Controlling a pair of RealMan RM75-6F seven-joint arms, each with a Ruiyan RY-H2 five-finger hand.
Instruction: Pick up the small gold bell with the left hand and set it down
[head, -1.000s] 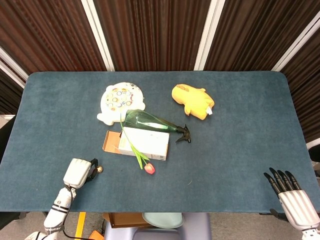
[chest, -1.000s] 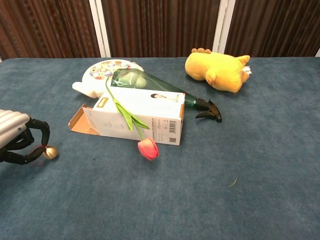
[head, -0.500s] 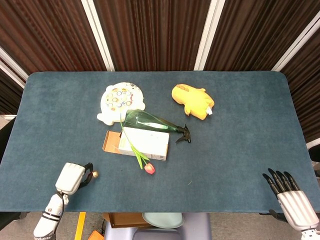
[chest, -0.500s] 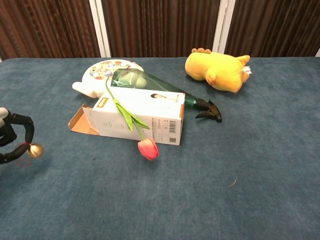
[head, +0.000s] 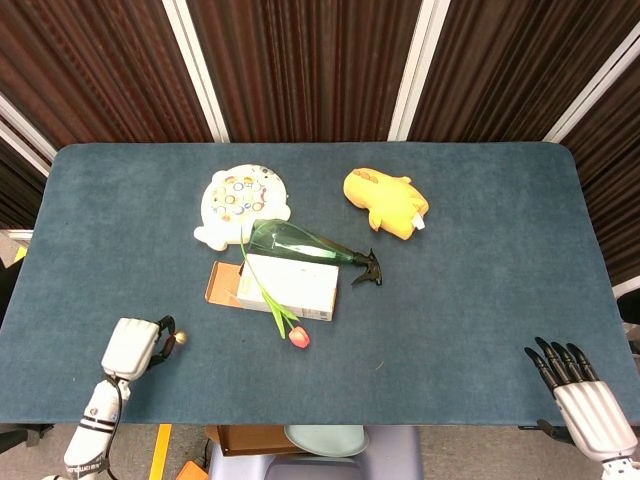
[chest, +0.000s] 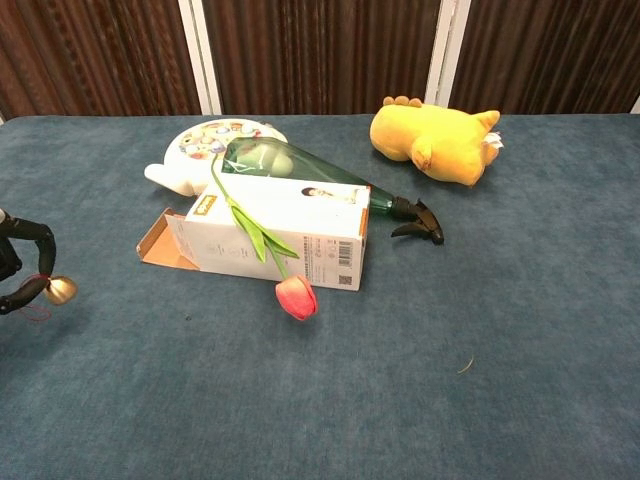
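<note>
**Left robot hand carries bell toward the worktop's left edge**

Since a second ago, the left robot hand (head: 131, 348) has drawn back toward the front-left corner of the blue worktop (head: 480, 290), pinching the small gold bell (head: 181, 338) at its fingertips. At the front-right corner, the right robot hand (head: 580, 385) holds nothing, fingers apart. Near the middle lie a white box (head: 285, 287), then a pink tulip (head: 297, 336).
</note>
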